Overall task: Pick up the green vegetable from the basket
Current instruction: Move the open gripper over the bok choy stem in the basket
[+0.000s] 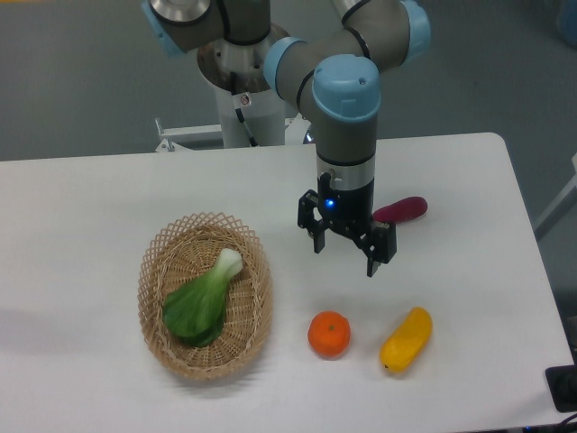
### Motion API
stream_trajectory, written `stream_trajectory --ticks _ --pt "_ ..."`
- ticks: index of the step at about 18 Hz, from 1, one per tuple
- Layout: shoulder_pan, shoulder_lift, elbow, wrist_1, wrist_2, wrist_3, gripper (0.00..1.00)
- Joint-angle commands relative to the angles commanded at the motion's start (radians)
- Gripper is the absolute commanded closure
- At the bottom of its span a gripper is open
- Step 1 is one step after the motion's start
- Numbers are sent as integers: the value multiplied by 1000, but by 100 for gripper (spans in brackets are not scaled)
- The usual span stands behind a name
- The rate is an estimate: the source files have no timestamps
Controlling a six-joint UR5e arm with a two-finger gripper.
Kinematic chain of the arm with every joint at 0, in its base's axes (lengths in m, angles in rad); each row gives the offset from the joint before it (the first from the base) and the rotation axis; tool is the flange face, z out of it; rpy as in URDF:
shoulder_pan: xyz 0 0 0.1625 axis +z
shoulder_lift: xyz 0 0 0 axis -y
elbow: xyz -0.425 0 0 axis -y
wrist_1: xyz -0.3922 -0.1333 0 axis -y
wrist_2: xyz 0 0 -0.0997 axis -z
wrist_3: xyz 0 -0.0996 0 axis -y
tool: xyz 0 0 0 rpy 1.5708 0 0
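a white tabletop (99,207) is carrying a wicker basket (159,271) and three loose items; the base of a grey and light-blue robot arm (345,99) is standing beyond its far edge. the basket, oval and tan with an open lattice rim, is sitting on the left half of the tabletop. the green vegetable (202,300) is lying inside the basket, its broad dark leaves pointing toward the near-left and its pale stem pointing toward the far-right, where it is reaching up toward the rim. nothing is touching the vegetable.

the arm is reaching forward from its mount beyond the far edge and is pointing down at a slight tilt over the middle of the tabletop. the gripper (343,253) is hanging to the right of the basket, well apart from it, with its two black fingers spread and nothing between them; it is released and empty. a small blue light is glowing on the wrist just above the fingers.

a purple vegetable (404,209) is lying behind the gripper, partly hidden by the wrist. an orange fruit (329,334) is sitting near the front edge, below the gripper and to the right of the basket. a yellow oblong vegetable (407,338) is lying just to the right of the orange fruit, tilted up to the right.
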State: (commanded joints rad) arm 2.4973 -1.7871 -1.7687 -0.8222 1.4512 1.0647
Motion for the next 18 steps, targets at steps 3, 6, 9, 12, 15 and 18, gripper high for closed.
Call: stream_trajectory --ticks 3,6,9,12,15,18 --pt "-11 -12 -2 9 -6 -32 0" --pt "-29 -9 -6 14 -6 -104 0" --pt "-86 -5 -17 12 6 -218 0" --pt "-149 -2 -81 20 37 -262 0" --pt "-230 15 -132 18 95 -262 0" --pt "-287 17 -155 17 112 -246 0"
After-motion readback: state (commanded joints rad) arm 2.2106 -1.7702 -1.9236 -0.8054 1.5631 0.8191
